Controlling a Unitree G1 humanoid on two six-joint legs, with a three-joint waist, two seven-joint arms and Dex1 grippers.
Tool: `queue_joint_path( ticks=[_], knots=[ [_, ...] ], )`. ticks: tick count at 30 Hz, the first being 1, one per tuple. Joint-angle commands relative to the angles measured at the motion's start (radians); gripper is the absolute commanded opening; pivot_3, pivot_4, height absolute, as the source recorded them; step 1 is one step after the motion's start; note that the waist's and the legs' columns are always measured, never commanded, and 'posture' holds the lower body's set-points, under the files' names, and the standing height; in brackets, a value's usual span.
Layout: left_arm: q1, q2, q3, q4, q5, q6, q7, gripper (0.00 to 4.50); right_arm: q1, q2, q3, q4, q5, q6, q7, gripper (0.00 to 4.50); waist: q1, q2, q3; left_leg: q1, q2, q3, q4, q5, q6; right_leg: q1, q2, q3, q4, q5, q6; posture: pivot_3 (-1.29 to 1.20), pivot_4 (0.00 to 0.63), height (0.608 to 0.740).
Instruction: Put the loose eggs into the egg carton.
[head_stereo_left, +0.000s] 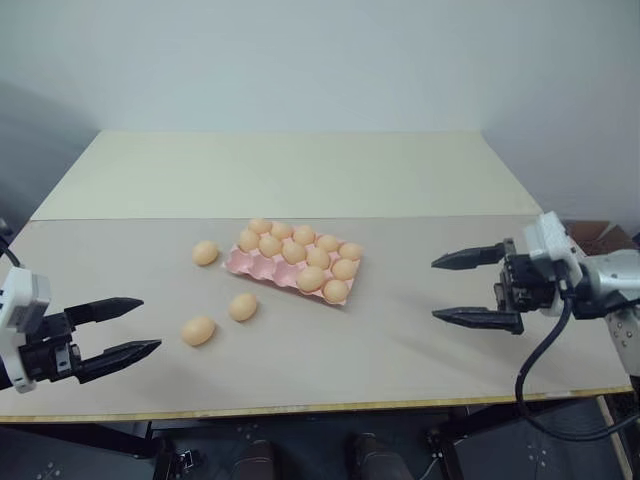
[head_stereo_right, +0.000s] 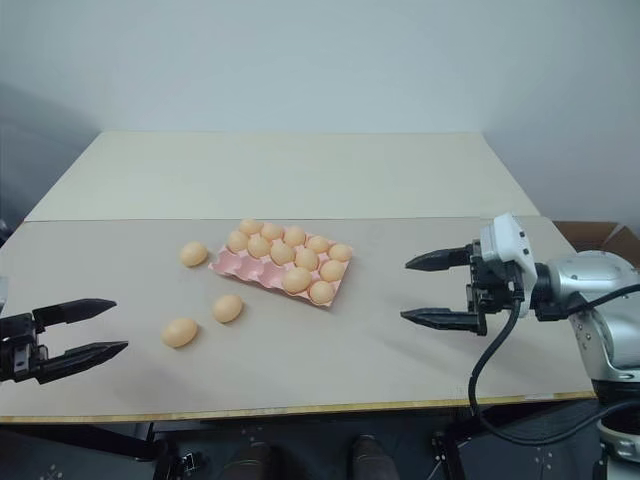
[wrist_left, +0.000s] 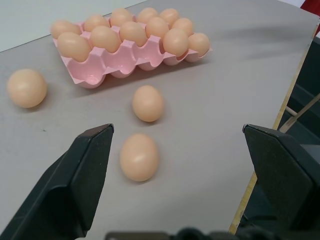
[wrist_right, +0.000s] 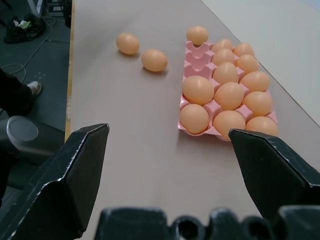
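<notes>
The pink egg carton (head_stereo_left: 243, 264) lies in the middle of the table with several eggs in its cups; the cups at its near left corner are bare. Three loose eggs rest on the table to its left: one (head_stereo_left: 205, 252) beside the carton's left end, one (head_stereo_left: 242, 306) in front of it, and one (head_stereo_left: 198, 330) nearer the front edge. My left gripper (head_stereo_left: 150, 325) hovers open at the front left, pointing toward the nearest eggs, nothing between its fingers. My right gripper (head_stereo_left: 435, 289) stands open to the right of the carton, empty, pointing at it.
The table's front edge (head_stereo_left: 300, 408) runs close under both grippers. A paler panel (head_stereo_left: 290, 170) covers the back half of the table. A cardboard box (head_stereo_left: 600, 236) stands off the right side. Bare tabletop lies between the carton and my right gripper.
</notes>
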Motion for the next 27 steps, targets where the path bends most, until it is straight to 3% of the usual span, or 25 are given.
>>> queue_joint_path(
  ticks=[1, 9, 12, 16, 27],
  knots=[
    [-0.022, 0.01, 0.004, 0.002, -0.004, -0.015, -0.006, 4.5, -0.002, -0.001, -0.038, -0.046, 0.034, 0.005, -0.024, 4.47, 0.002, 0.0, 0.0, 0.0, 0.0, 0.0, 0.0, 0.0, 0.0, 0.0, 0.0, 0.0, 0.0, 0.0, 0.0, 0.0, 0.15, 0.74],
    [-0.042, 0.012, -0.023, 0.012, 0.007, -0.025, -0.012, 4.5, 0.001, -0.008, -0.041, -0.054, 0.047, -0.001, -0.04, 4.47, 0.004, 0.0, 0.0, -0.002, -0.001, 0.0, 0.0, 0.0, 0.0, -0.001, -0.001, 0.0, -0.001, 0.0, 0.0, 0.0, 0.15, 0.74],
    [-0.055, 0.018, -0.086, 0.026, 0.089, -0.08, 0.012, 4.5, -0.005, -0.006, -0.04, -0.057, 0.054, 0.001, -0.044, 4.47, 0.004, 0.0, 0.0, -0.002, 0.0, 0.0, 0.0, 0.0, 0.0, 0.0, 0.0, 0.0, -0.001, 0.0, 0.0, 0.0, 0.15, 0.74],
    [-0.117, 0.027, -0.238, 0.084, 0.204, -0.167, 0.018, 4.5, -0.013, -0.005, -0.028, -0.063, 0.06, -0.002, -0.043, 4.47, 0.006, 0.0, 0.0, -0.002, 0.0, 0.0, 0.0, 0.0, 0.0, 0.0, 0.0, 0.0, -0.001, 0.0, 0.0, 0.0, 0.15, 0.74],
    [-0.414, -0.097, -0.623, 0.358, 0.467, -0.349, 0.09, 4.5, -0.033, 0.001, -0.03, -0.099, 0.065, 0.016, -0.1, 4.47, 0.02, 0.0, 0.0, -0.002, -0.001, 0.001, 0.0, 0.0, 0.0, 0.0, 0.0, 0.001, -0.001, 0.004, 0.005, 0.0, 0.15, 0.74]
  ],
)
